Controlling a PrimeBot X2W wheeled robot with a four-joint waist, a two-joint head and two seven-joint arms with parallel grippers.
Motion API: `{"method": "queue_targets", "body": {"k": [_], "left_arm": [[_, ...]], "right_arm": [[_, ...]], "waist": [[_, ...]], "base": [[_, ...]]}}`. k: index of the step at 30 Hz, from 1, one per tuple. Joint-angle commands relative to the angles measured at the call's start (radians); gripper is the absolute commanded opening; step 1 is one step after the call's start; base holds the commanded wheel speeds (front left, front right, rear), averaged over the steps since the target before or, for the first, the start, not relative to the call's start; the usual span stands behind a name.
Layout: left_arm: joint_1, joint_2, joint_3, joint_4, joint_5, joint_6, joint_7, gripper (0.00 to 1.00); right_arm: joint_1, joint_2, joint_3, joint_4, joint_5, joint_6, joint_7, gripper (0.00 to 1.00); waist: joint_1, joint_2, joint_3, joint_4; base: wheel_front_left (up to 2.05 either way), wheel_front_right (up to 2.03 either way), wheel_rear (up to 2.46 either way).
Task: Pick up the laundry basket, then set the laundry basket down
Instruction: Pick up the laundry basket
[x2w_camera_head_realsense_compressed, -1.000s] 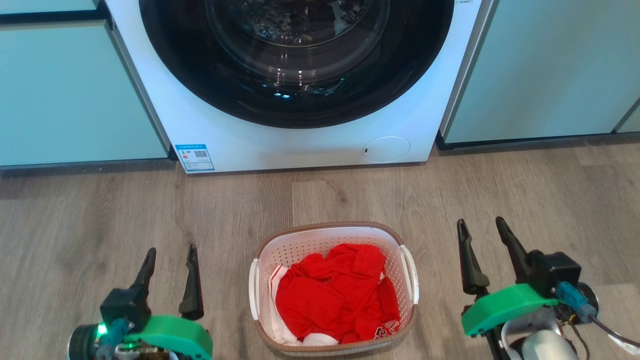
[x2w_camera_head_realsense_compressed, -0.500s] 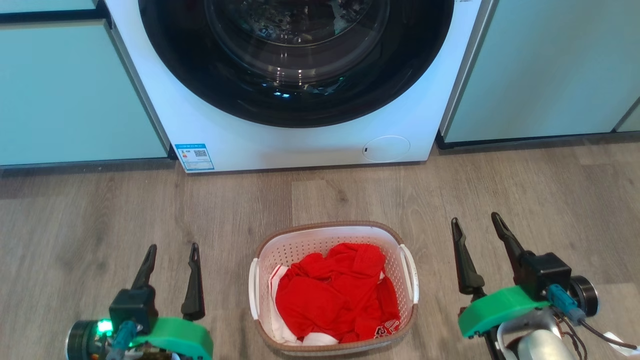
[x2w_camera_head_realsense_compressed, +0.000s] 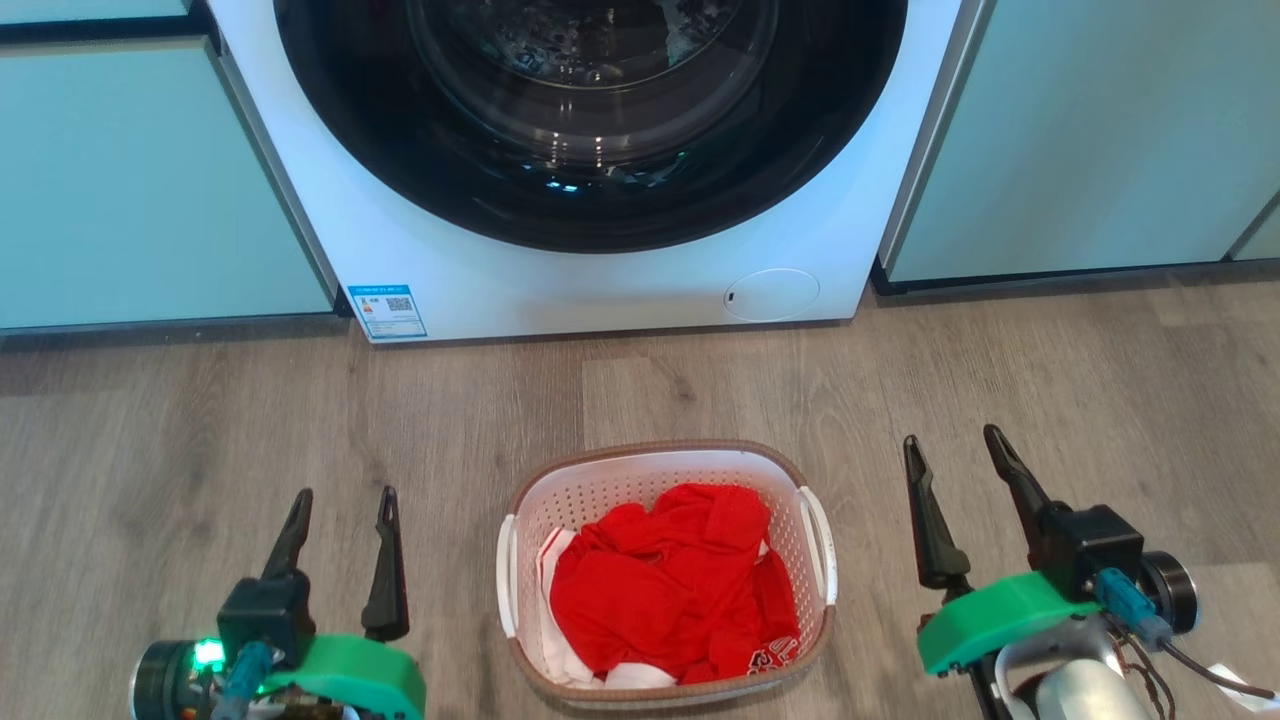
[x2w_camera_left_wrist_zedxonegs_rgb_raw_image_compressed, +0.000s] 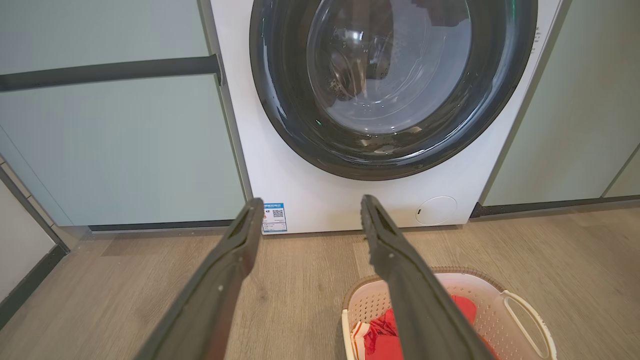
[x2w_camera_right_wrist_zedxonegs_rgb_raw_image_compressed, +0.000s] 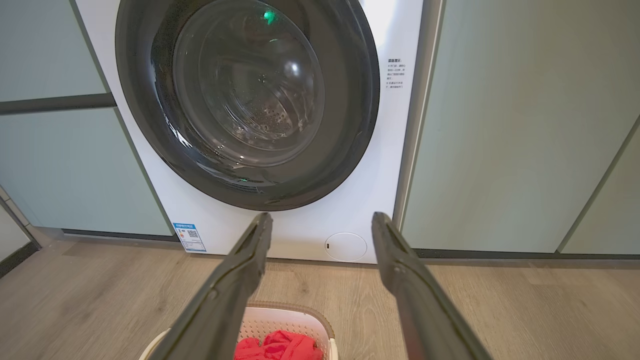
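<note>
Progress stands at nothing yet: the small white perforated plastic laundry basket with its brown woven-look rim (x2w_camera_head_realsense_compressed: 655, 447) sits on the grey wood-plank floor (x2w_camera_head_realsense_compressed: 200, 430). It is near the robot and centred between its arms, with the large white front-loading washing machine (x2w_camera_head_realsense_compressed: 600, 295) farther off behind it. A crumpled red garment (x2w_camera_head_realsense_compressed: 670, 585) and a bit of white cloth lie inside.

Your left pincer (x2w_camera_head_realsense_compressed: 344, 495) hovers to the left of the basket, apart from its white left handle (x2w_camera_head_realsense_compressed: 505, 575), dark fingers spread and gripping nothing. Your right pincer (x2w_camera_head_realsense_compressed: 951, 438) is on the right, also clear of the white right handle (x2w_camera_head_realsense_compressed: 822, 545), likewise spread wide and empty. Both point toward the machine rather than at the basket.

By my reading, everything is left to do. You need to bring each pincer in to a handle or under the rim, close, lift the basket level off the floor, then set it down and let go.
</note>
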Motion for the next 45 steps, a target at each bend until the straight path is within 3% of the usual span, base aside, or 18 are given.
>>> {"method": "queue_targets", "body": {"k": [1,20,45], "left_arm": [[-0.02,0.001,0.028,-0.034,0.004,-0.002,-0.01,1.0],[-0.076,0.001,-0.001,0.018,-0.042,0.008,-0.01,1.0],[-0.451,0.001,-0.13,0.349,-0.179,0.015,-0.01,1.0]], "right_arm": [[-0.018,-0.01,0.021,-0.034,-0.002,0.003,-0.013,1.0],[-0.069,-0.01,-0.002,0.001,-0.008,0.003,-0.013,1.0],[-0.358,-0.01,-0.084,0.229,-0.064,0.003,-0.013,1.0]], "waist": [[0.0,0.0,0.002,0.0],[0.0,0.0,0.112,0.011],[0.0,0.0,0.539,0.062]], "base": [[0.0,0.0,0.0],[0.0,0.0,0.0],[0.0,0.0,0.0]]}}
